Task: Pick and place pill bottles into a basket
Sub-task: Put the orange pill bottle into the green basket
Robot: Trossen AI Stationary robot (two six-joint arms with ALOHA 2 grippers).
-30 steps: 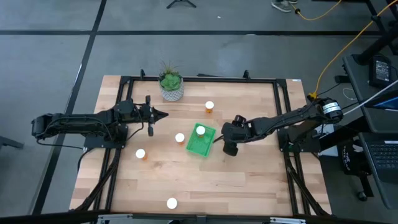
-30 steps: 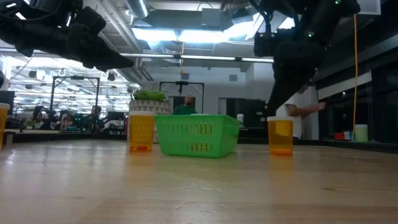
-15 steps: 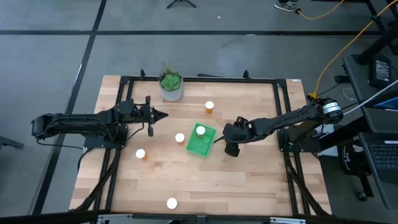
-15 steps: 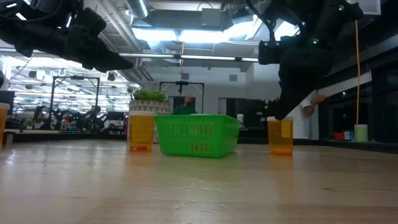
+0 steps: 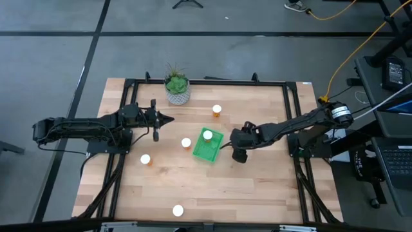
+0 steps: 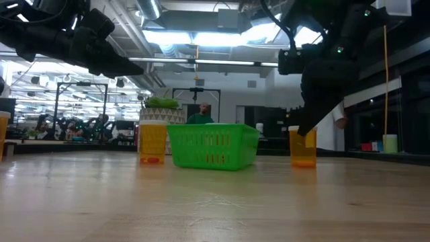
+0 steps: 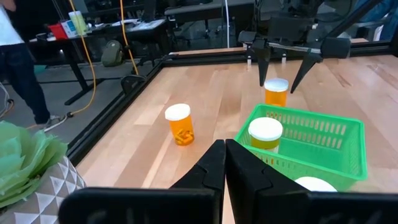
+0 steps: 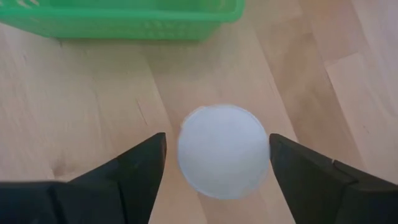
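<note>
The green basket (image 5: 209,150) sits mid-table with one pill bottle (image 7: 265,133) upright inside. Another orange bottle (image 7: 276,92) stands on its base just right of the basket. My right gripper (image 8: 216,140) hangs open over it, pointing steeply down, a finger on either side of its white cap (image 8: 222,151); in the high view the gripper (image 5: 239,154) hides this bottle. Other bottles stand at the far side (image 5: 217,109), left of the basket (image 5: 186,142), farther left (image 5: 145,158) and near the front edge (image 5: 177,209). My left gripper (image 5: 168,118) waits shut at the left.
A white patterned pot with a green plant (image 5: 177,90) stands at the far edge, left of centre. A black frame runs around the tabletop (image 5: 257,187). People and desks show in the room beyond the table.
My right gripper has sunk a little toward the bottle beside the basket, staying open. No bottle has moved.
</note>
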